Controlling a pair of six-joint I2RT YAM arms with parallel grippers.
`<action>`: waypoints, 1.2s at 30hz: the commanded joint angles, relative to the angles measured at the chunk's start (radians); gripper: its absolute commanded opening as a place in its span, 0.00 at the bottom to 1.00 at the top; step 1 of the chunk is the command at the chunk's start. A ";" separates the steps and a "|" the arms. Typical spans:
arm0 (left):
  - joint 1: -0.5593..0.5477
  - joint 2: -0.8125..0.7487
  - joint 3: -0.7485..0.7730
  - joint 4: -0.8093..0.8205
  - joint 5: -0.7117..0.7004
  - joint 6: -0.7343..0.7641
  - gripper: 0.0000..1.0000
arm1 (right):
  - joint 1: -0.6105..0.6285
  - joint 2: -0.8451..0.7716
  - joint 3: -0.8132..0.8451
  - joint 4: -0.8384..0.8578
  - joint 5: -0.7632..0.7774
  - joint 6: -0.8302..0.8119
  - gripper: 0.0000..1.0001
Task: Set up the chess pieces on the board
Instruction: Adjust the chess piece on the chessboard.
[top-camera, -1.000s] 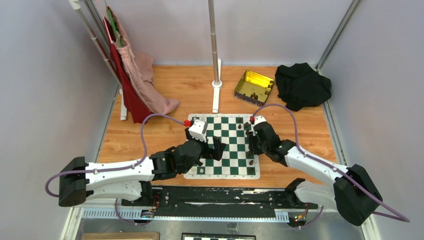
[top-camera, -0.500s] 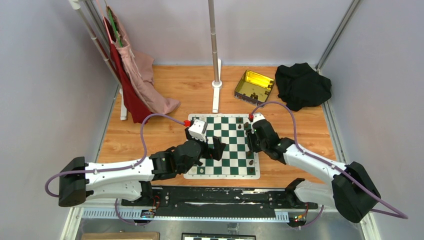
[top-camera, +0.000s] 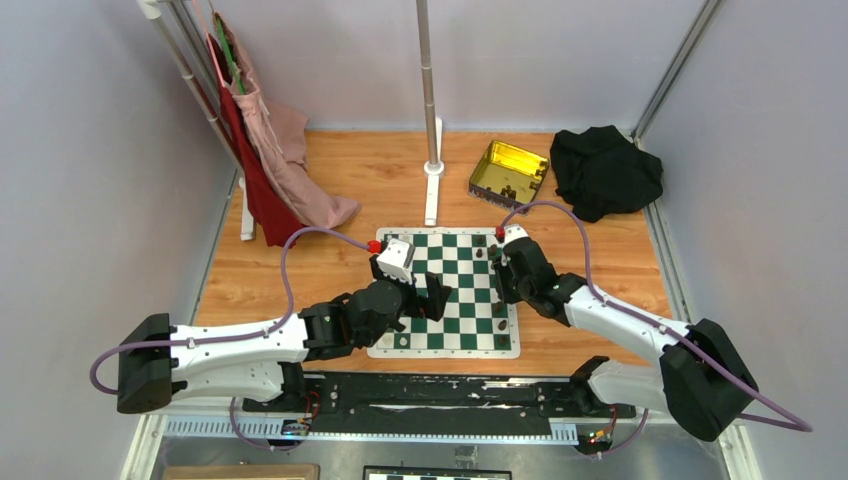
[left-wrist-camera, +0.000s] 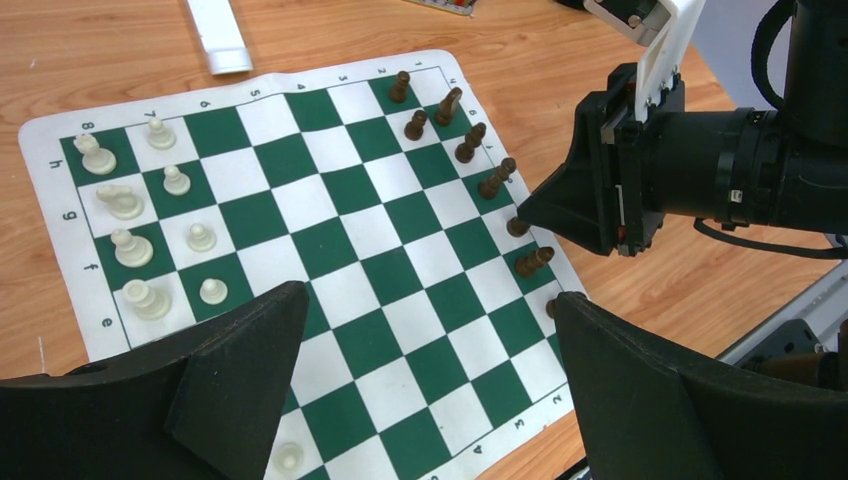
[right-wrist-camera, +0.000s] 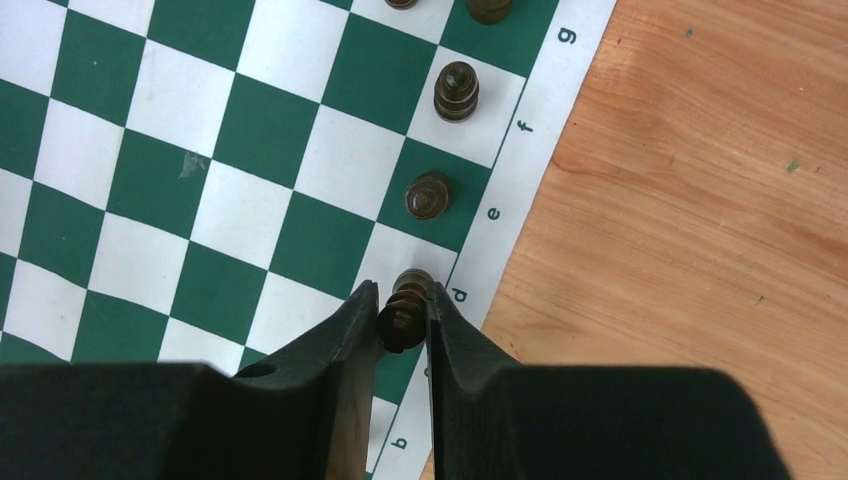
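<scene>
The green-and-white board (top-camera: 445, 348) (left-wrist-camera: 340, 240) (right-wrist-camera: 250, 120) lies on the wooden table between my arms. Dark brown chess pieces (left-wrist-camera: 470, 142) stand along its right edge, two of them (right-wrist-camera: 428, 195) (right-wrist-camera: 456, 90) just beyond my right fingers. My right gripper (right-wrist-camera: 402, 295) (top-camera: 498, 288) (left-wrist-camera: 525, 212) is over that edge, its two fingers pressed on either side of one dark piece (right-wrist-camera: 402, 314) at the border by the letter d. My left gripper (left-wrist-camera: 428, 296) (top-camera: 436, 296) hangs wide open above the board's near middle, holding nothing.
Cream-white pieces (left-wrist-camera: 130, 245) stand on the board's left side. Behind the board are a gold tin (top-camera: 509, 172), a black cloth (top-camera: 605, 170), a metal pole (top-camera: 430, 100) and hanging clothes (top-camera: 270, 150).
My right gripper's fingers have closed in on the dark piece at the board's right edge, and the arm has shifted slightly. The left arm has not moved.
</scene>
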 joint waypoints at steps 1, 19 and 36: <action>0.005 -0.017 0.005 0.031 -0.026 0.009 1.00 | 0.011 -0.001 0.029 -0.005 0.004 -0.010 0.19; 0.005 -0.019 0.011 0.031 -0.026 0.012 1.00 | 0.013 0.002 0.045 -0.006 -0.013 -0.011 0.16; 0.005 -0.024 0.005 0.031 -0.025 0.007 1.00 | 0.021 0.025 0.044 0.001 -0.025 -0.005 0.16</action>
